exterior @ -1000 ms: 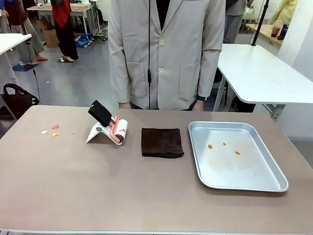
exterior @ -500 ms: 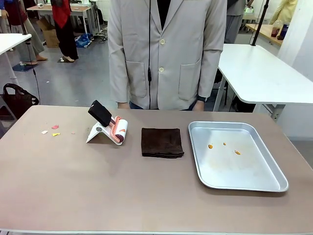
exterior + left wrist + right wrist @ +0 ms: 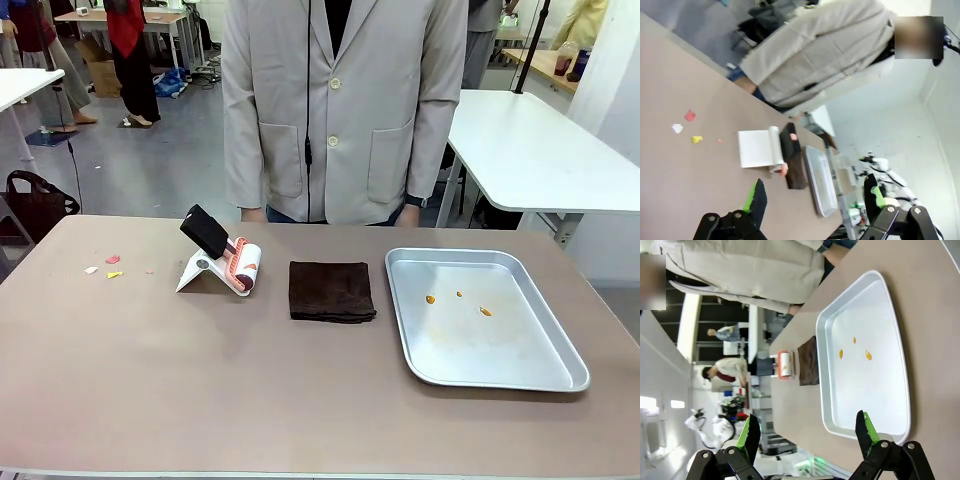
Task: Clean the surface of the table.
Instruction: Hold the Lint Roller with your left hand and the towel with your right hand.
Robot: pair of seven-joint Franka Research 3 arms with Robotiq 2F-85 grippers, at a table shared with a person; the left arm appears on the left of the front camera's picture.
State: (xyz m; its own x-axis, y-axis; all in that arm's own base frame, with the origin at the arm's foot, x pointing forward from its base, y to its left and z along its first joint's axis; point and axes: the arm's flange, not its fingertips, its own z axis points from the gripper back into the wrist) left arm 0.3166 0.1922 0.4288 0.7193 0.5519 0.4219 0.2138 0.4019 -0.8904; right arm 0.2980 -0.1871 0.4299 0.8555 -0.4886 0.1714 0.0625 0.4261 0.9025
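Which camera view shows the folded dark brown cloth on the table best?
The front view: the folded dark brown cloth lies flat and whole, its square outline clear. The left wrist view shows it as a narrow dark strip beside the white lint roller. The right wrist view shows it small and far off.

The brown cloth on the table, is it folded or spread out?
Folded. The cloth lies as a neat thick square on the table, with stacked layers showing along its near edge.

Lint roller [image 3: 222,262], brown cloth [image 3: 331,290], tray [image 3: 500,352] (orange crumbs [image 3: 431,299] inside).
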